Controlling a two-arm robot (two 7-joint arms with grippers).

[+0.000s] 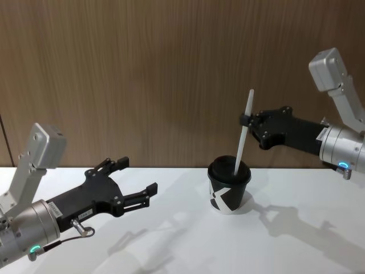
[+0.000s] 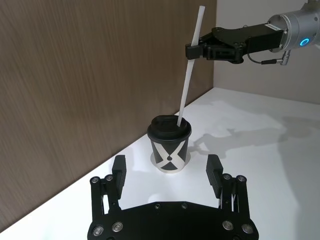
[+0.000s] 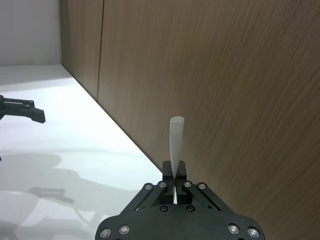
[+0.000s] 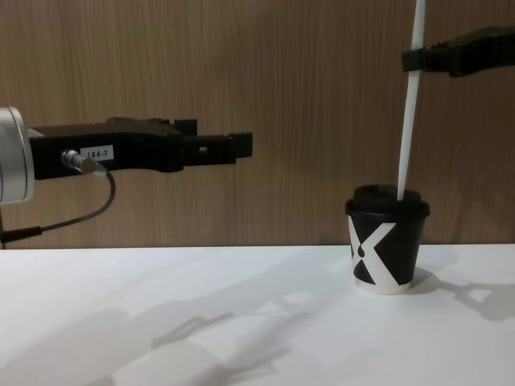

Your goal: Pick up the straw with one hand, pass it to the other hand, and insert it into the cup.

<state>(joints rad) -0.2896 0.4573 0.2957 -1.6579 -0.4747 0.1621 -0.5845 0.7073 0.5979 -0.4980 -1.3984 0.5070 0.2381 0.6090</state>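
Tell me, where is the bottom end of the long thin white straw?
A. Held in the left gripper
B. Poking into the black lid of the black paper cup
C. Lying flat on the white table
B: the long thin white straw runs down from the right gripper, whose jaws are shut on it, into the black lid of the small black paper cup.

Lab or test bench setup, judged from bare surroundings: a plain white table (image 1: 171,240) is seen below the left gripper (image 1: 137,181), and a wood-grain panelled wall (image 1: 159,74) is set right behind both claws. A grey wall section (image 2: 265,75) is seen beyond the right gripper (image 2: 192,51).
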